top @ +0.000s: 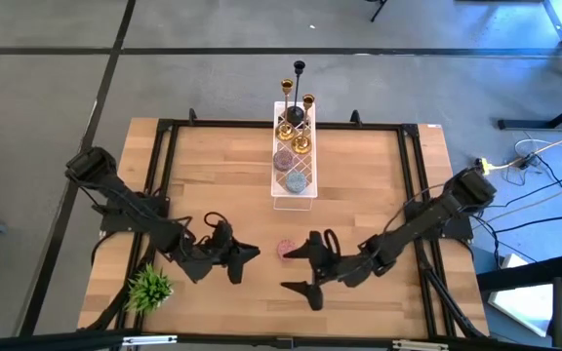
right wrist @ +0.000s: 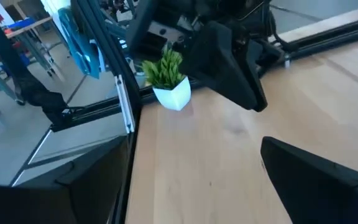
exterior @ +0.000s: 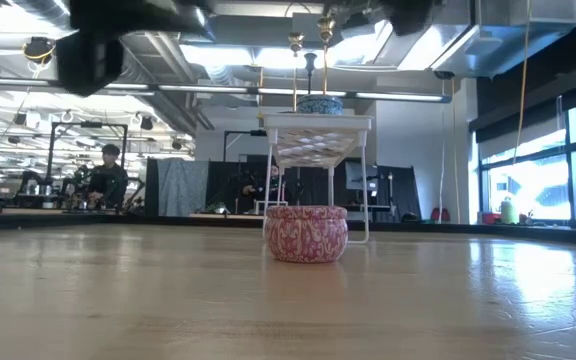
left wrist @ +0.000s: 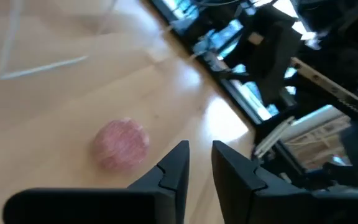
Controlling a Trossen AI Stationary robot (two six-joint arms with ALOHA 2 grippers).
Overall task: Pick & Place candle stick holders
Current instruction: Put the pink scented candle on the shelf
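Note:
The candle stick holders stand upright by their round bases on the far end of a white raised rack (top: 307,190): a black one (top: 300,70) and two gold ones (top: 286,90) (top: 307,101). In the low view their cup tips (exterior: 295,40) rise above the rack (exterior: 315,128). My left gripper (top: 249,255) hovers near the table's front, its fingers (left wrist: 178,163) a narrow gap apart with nothing between them. My right gripper (top: 307,265) hovers beside it, wide open and empty (right wrist: 194,186). Both are far from the holders.
A small pink patterned tin (top: 287,250) (exterior: 306,233) (left wrist: 121,144) sits on the table between the two grippers. Two patterned round tins (top: 284,159) (top: 297,180) lie on the rack. A green plant in a white pot (top: 149,288) (right wrist: 166,78) stands at the near left corner.

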